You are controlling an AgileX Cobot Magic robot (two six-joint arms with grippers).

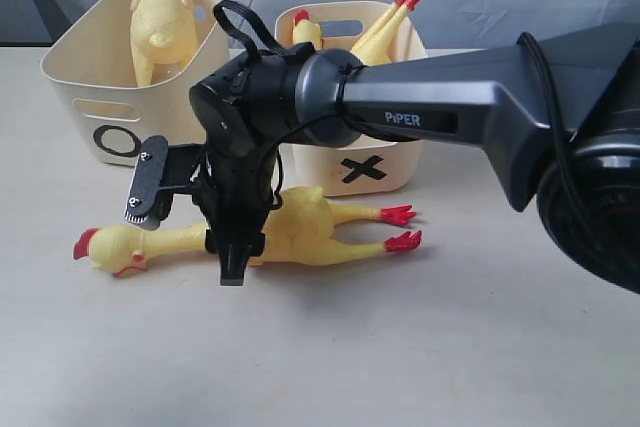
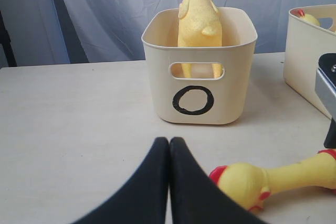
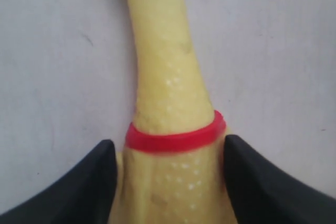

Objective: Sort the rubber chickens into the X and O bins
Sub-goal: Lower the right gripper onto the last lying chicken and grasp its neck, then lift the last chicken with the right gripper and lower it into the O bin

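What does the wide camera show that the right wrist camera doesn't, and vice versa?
Only the exterior view: the O bin with an upright chicken, the X bin with a legs-up chicken, and the dark arm. Only the right wrist view: the red band on the neck of the lying chicken. Both: that chicken on the table, with black fingers either side.

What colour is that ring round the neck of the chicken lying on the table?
Red ring on yellow chicken; right wrist view shows it best.

O bin (image 1: 80,87) left, chicken (image 1: 165,22) inside; X bin (image 1: 390,162) right (second chicken (image 1: 385,32) inside, maybe more); third chicken (image 1: 320,227) before both
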